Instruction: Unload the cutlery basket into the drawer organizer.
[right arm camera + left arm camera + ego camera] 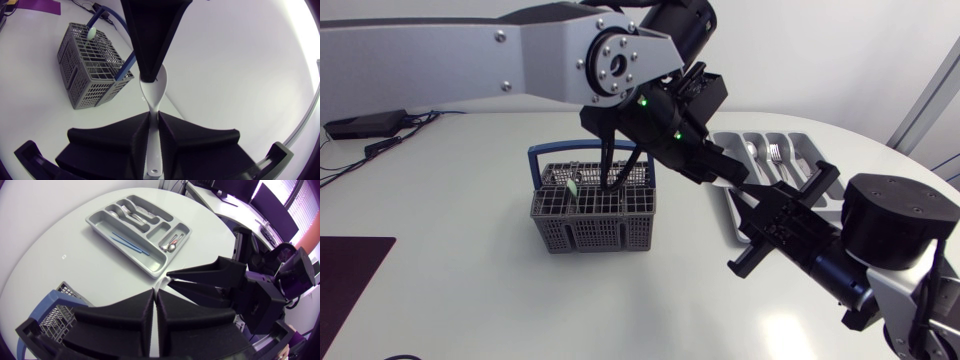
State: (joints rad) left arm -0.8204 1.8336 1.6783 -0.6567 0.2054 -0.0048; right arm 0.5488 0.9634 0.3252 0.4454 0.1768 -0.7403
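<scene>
Both grippers meet in the air over the counter (440, 200), between the cutlery basket (595, 215) and the drawer organizer (790, 150). The left arm (470, 60) comes in from the counter's left edge and passes above the basket; the right arm (895, 225) comes in from the near right corner. A white spoon (155, 90) spans the two grippers. The left gripper (155, 294) has its fingers pressed nearly together, pinching the bowl end. The right gripper (154, 117) is clamped on the handle, one finger on each side, and the handle's end with its small hole (152, 171) shows behind the fingertips. The fingertips of the two grippers are just apart along the spoon, facing each other. The spoon is off the counter and touches neither basket nor organizer. The basket is grey mesh with a blue handle (555, 152) and stands upright near the middle of the counter. It holds a pale green-tipped piece (91, 33). The organizer is a grey tray toward the far right edge. Forks and spoons (131, 212) lie in its narrow compartments, thin blue sticks (130, 242) in the long one and spoons (171, 244) in an end compartment.
</scene>
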